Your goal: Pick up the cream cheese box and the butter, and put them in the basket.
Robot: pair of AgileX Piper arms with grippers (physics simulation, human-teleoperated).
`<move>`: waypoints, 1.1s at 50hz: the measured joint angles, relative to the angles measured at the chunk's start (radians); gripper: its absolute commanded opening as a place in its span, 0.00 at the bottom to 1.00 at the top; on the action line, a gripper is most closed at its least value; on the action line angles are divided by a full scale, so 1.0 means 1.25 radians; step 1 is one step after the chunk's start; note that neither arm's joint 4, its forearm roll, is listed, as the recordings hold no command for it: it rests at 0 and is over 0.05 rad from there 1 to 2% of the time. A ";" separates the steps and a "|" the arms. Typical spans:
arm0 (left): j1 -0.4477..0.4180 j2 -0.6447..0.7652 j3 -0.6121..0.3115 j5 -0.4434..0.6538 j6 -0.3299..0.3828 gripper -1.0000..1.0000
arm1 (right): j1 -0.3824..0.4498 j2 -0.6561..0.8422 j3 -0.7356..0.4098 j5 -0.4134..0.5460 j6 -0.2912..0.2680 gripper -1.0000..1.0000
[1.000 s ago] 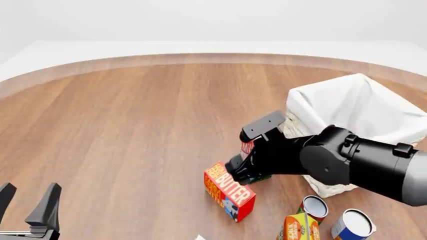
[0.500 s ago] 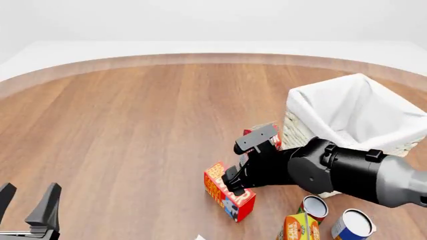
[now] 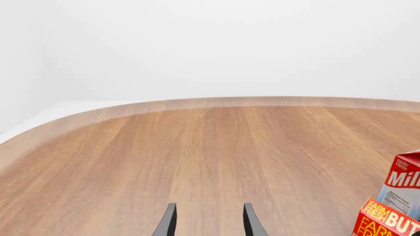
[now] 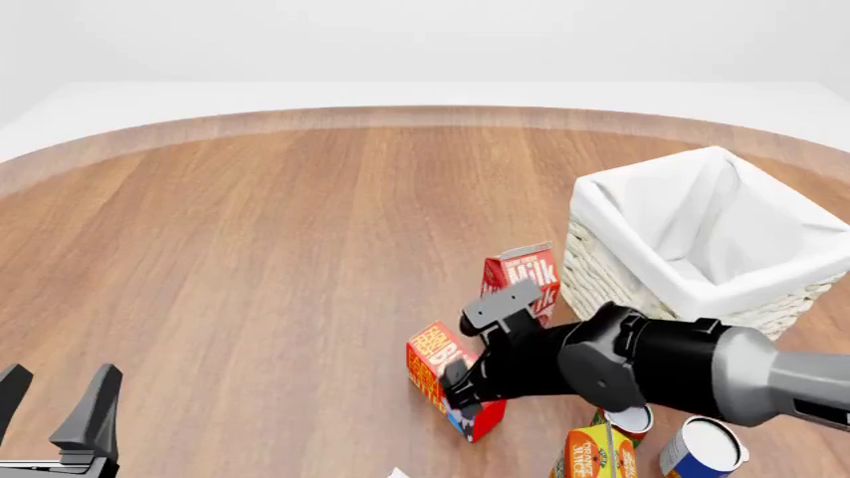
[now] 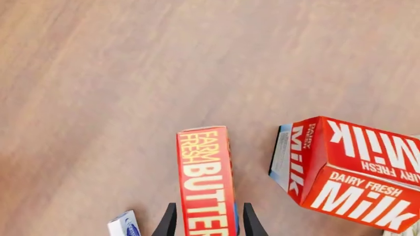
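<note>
Now our right tool (image 5: 204, 226) straddles the butter (image 5: 206, 182), fingers spread, not yet clenched; next we squeeze and lift toward the basket (image 4: 638, 264).

You've got bright, even, diffuse light in all 3 views, no obvious single source. Shadows are soft and faint: a weak dark patch on the table (image 4: 266, 259) under the right arm, another beside the milk carton (image 5: 341, 167) in the right wrist view. No glare or hot spots on the wood; the backdrop is near-white and washes out toward the top. Renders are clean, no noise or motion blur. Print on the butter (image 5: 206, 182) reads sharp. The wood grain looks a bit smeared w/ soft streaks in the right wrist view. The far table edge bows in the front and left wrist views.
</note>
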 measured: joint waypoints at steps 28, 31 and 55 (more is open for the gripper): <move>0.000 0.000 0.000 0.000 0.000 1.00 | 0.012 0.049 0.026 -0.054 0.018 1.00; 0.000 0.000 0.000 0.000 0.000 1.00 | 0.012 0.052 0.026 -0.058 0.020 0.00; 0.000 0.000 0.000 0.000 0.000 1.00 | 0.019 0.031 0.016 -0.029 0.002 0.00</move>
